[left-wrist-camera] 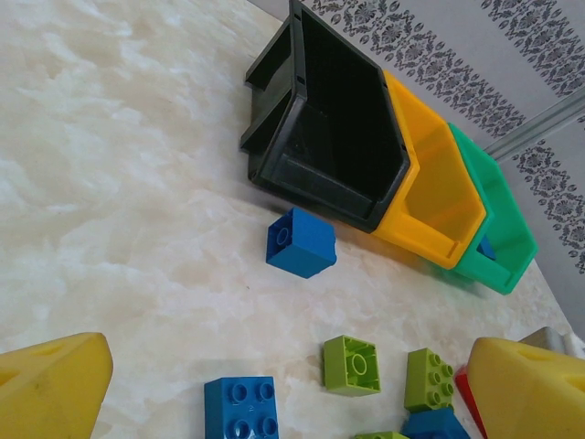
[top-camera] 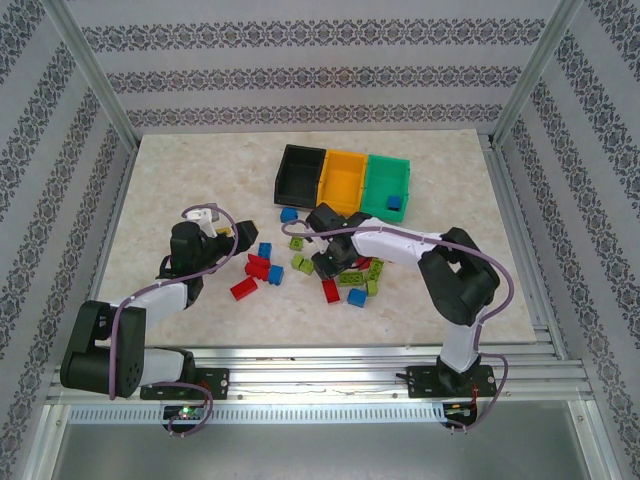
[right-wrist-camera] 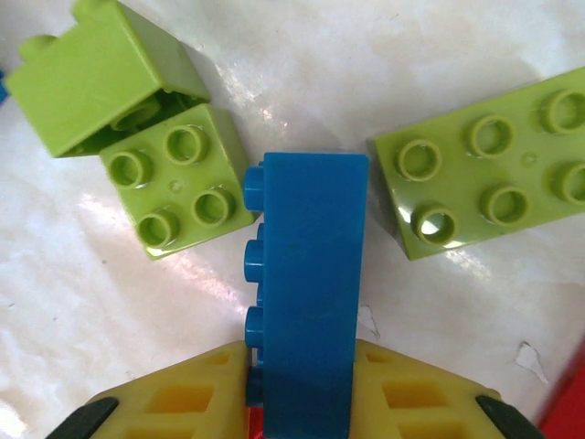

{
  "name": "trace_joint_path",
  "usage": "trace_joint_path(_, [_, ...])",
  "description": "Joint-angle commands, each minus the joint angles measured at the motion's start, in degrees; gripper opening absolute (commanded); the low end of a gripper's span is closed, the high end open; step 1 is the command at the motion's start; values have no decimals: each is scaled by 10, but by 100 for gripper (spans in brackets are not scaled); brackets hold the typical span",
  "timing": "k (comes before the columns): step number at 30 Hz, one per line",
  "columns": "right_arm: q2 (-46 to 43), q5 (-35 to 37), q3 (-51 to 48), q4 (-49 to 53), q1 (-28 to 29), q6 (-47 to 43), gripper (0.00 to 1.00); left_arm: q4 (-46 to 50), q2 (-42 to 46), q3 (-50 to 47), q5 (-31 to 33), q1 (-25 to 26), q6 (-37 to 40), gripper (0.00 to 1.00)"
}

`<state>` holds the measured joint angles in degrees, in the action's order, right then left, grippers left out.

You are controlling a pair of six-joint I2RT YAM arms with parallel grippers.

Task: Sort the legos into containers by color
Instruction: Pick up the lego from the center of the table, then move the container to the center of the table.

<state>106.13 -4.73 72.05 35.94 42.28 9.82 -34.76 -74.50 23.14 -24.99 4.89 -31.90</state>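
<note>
My right gripper (right-wrist-camera: 302,370) is shut on a long blue lego (right-wrist-camera: 309,265) that stands on its side, studs facing left, low over the pile. Lime green legos lie around it: a square one (right-wrist-camera: 178,178), a tipped one (right-wrist-camera: 96,78) and a long one (right-wrist-camera: 484,174). From above, the right gripper (top-camera: 330,262) sits in the scattered red, blue and green legos (top-camera: 357,276). My left gripper (top-camera: 226,236) hangs open left of the pile; its yellow fingers (left-wrist-camera: 50,384) frame a blue lego (left-wrist-camera: 240,407) and a green one (left-wrist-camera: 352,364). The black (top-camera: 300,172), yellow-orange (top-camera: 345,178) and green (top-camera: 385,185) containers stand behind.
A blue brick (top-camera: 394,205) lies inside the green container. Another blue brick (left-wrist-camera: 300,242) rests just in front of the black container (left-wrist-camera: 334,128). Red bricks (top-camera: 243,288) lie near the left gripper. Aluminium frame posts and patterned walls ring the marble tabletop (top-camera: 180,180).
</note>
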Motion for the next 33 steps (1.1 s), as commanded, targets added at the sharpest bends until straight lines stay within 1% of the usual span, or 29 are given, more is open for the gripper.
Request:
trace_joint_path(1, [-60,3,17,11,-17,-11,26,4,10,-6,4,5,9,100])
trace_joint_path(5, [-114,-15,10,-11,-66,-3,25,6,12,-6,6,6,9,100])
trace_joint_path(9, [-148,-20,-6,-66,-150,27,24,5,9,-7,7,5,10,100])
trace_joint_path(11, [-146,-20,-12,-100,-196,48,23,7,9,-6,10,6,11,100])
trace_joint_path(13, [-131,-23,-1,-115,-246,87,23,7,9,-5,6,6,11,100])
trace_joint_path(16, [-92,-46,26,-126,-293,117,25,9,3,-5,9,6,13,100])
trace_joint_path(20, [-16,-23,102,-105,-307,100,25,7,-6,-1,7,5,12,100])
trace_joint_path(27, [105,-50,201,-84,-304,92,26,6,-6,0,2,5,12,100])
trace_joint_path(29, [121,-55,203,-85,-304,93,27,6,-3,-1,0,5,12,100])
trace_joint_path(33, [131,-67,173,-100,-302,92,27,12,2,-1,6,6,15,100])
